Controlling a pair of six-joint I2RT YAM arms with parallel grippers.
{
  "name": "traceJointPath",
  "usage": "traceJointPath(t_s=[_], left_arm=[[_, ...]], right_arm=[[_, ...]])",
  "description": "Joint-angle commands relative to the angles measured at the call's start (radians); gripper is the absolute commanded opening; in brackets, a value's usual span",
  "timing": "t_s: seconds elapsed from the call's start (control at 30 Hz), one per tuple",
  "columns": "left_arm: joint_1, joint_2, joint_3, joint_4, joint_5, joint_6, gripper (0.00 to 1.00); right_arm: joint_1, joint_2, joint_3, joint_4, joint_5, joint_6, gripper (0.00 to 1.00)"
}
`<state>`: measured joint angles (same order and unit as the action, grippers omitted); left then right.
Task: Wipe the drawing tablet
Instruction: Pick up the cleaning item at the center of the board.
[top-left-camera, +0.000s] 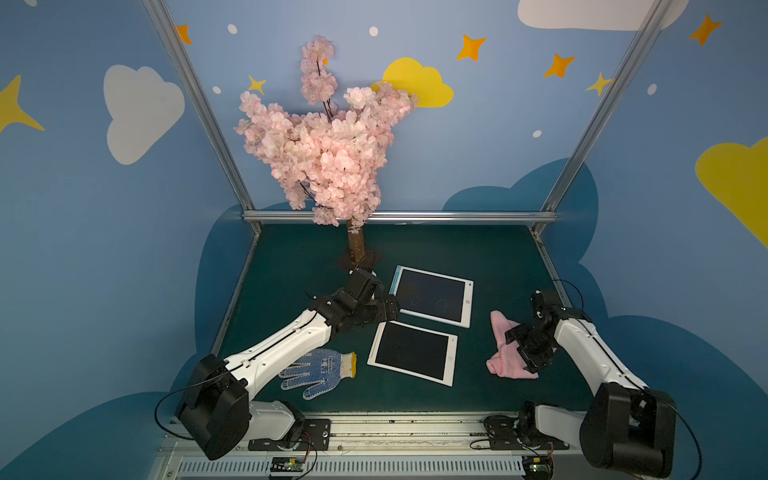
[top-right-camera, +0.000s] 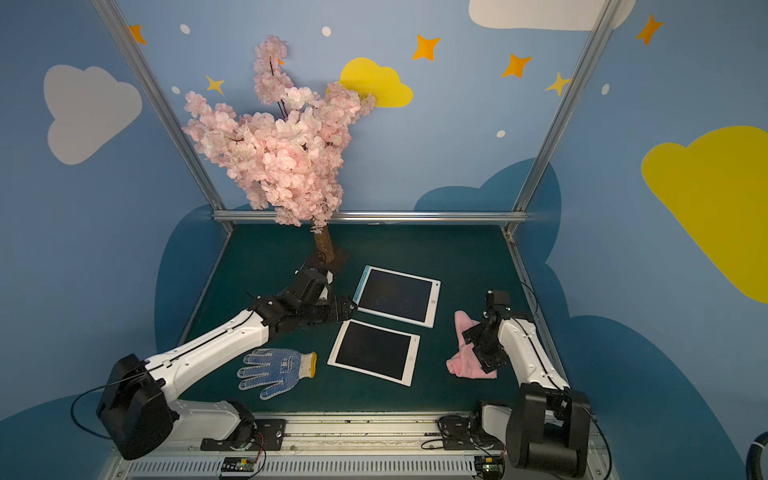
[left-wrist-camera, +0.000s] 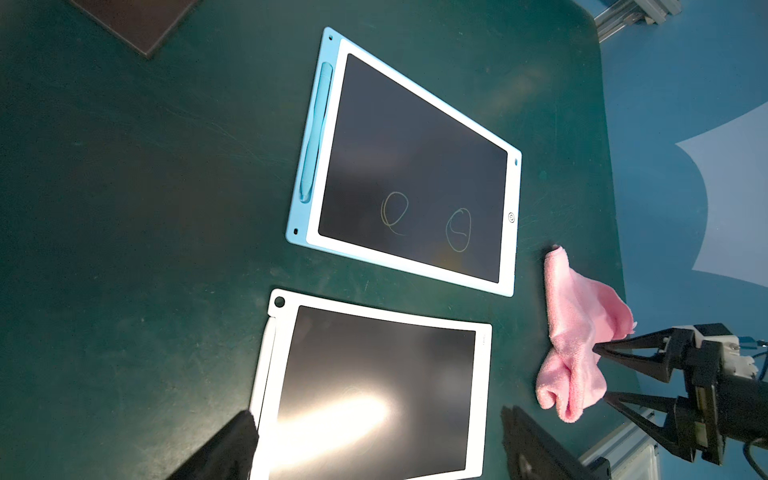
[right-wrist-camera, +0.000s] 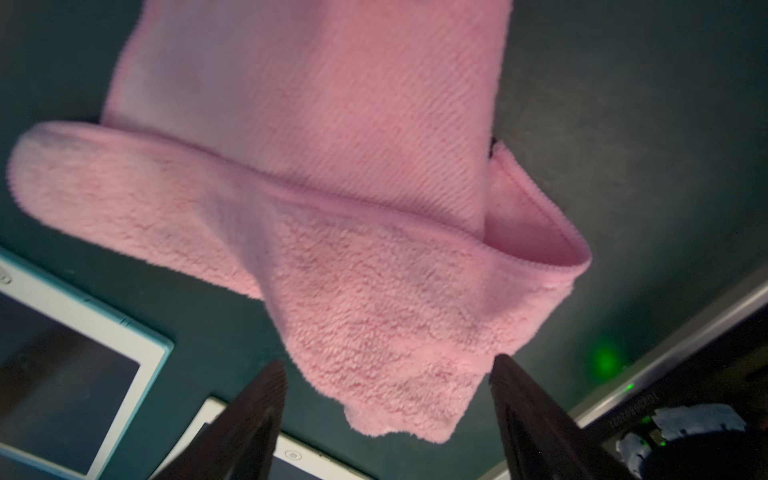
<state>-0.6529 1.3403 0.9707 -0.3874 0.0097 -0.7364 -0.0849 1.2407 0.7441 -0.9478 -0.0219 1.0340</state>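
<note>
Table (top-left-camera: 478, 249): right end effector (top-left-camera: 517, 351) straddles pink cloth (top-left-camera: 500, 324), unclenched, apparently for pickup; left end effector (top-left-camera: 390, 309) released beside scribbled drawing tablet (top-left-camera: 432, 296).

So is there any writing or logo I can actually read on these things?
Nothing reads clearly.
Glove: blue patch with print, too blurred.
White tablet: tiny print on its frame, too small.
Blue tablet: a round button sign; two drawn loops, not letters.
Printed code by the table edge, right wrist view: blurred.
</note>
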Motion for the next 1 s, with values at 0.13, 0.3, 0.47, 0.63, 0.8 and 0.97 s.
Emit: traceJointPath(t_s=[0.13,0.3,0.47,0.63,0.8,0.97], left_arm=[[-0.004,-0.009,0.017,0.008,0.032,0.021,0.92],[-0.004,-0.007,0.023,0.004,0.039,0.03,0.91],[-0.004,-0.011,0.027,-0.005,0.041,0.035,0.91],[-0.004,-0.027,0.023,-0.014,0.033,0.034,0.9],[-0.004,-0.038,0.02,-0.013,0.022,0.024,0.91],[-0.004,-0.031,0.023,-0.008,0.018,0.019,0.9]], right_arm=[[-0.057,0.095,-0.023,-0.007,-0.031,0.046,0.76],[-0.089,0.141,-0.022,0.076,-0.08,-0.003,0.7],[-0.129,0.187,-0.02,0.193,-0.195,-0.09,0.71],[-0.126,0.185,0.036,0.171,-0.205,-0.117,0.77],[-0.099,0.094,0.105,0.117,-0.177,-0.077,0.83],[-0.088,0.147,0.128,0.137,-0.186,-0.055,0.84]])
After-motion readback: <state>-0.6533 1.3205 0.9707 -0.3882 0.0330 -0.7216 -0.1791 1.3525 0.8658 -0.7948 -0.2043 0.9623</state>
